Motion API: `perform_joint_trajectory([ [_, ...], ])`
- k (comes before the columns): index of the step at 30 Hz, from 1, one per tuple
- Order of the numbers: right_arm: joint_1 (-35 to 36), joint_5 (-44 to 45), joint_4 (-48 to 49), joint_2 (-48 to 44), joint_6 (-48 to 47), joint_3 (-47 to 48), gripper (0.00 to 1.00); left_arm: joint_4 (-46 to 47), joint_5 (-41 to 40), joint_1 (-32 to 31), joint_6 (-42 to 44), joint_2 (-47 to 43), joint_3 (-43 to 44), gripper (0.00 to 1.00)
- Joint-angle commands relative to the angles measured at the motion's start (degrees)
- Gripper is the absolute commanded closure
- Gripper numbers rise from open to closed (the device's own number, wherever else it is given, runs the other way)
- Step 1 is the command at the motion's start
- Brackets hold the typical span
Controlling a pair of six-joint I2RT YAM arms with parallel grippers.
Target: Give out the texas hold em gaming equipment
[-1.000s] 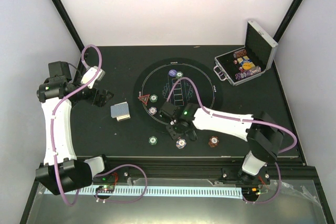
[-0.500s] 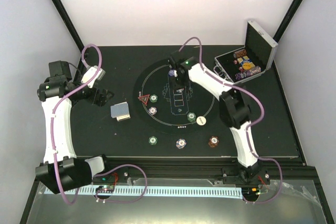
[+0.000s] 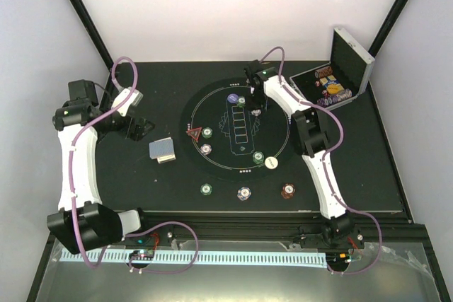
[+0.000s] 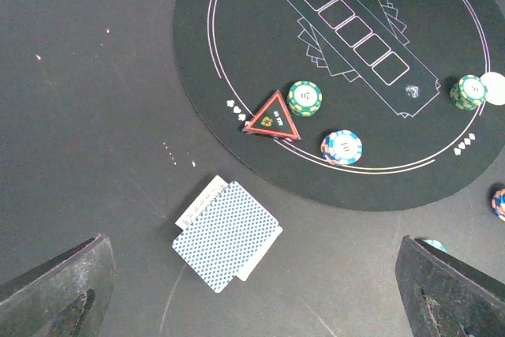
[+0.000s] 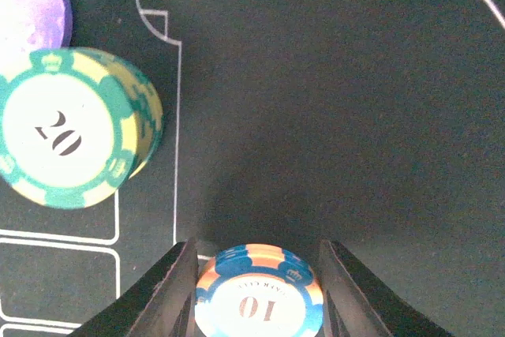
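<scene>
Blue-orange chip stack (image 5: pixel 259 297) pinched in right pincer (image 5: pixel 256 250), open mat (image 5: pixel 331 116) ahead.

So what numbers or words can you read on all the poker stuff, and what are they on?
"20": on the green and yellow chip, seen in the right wrist view.
"10": on the blue and orange chip between the fingers of the right gripper.
Print on the red triangle marker: too small to read.
Marks on the chips inside the silver case: too small to read.
</scene>
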Motion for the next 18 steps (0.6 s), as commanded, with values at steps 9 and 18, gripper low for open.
perform_joint_trajectory([
  [9, -2.55, -1.42, 1.85, 6.95, 3.76, 11.0, 0.65, 2.39, 2.28, 0.26, 1.27, 1.92, -0.11, 0.01],
  [18, -2.98, -4.41, 3.85, 8.39, 5.62, 11.55, 0.48, 2.8, 2.21, 0.25, 1.01, 2.34, -0.04, 0.01],
])
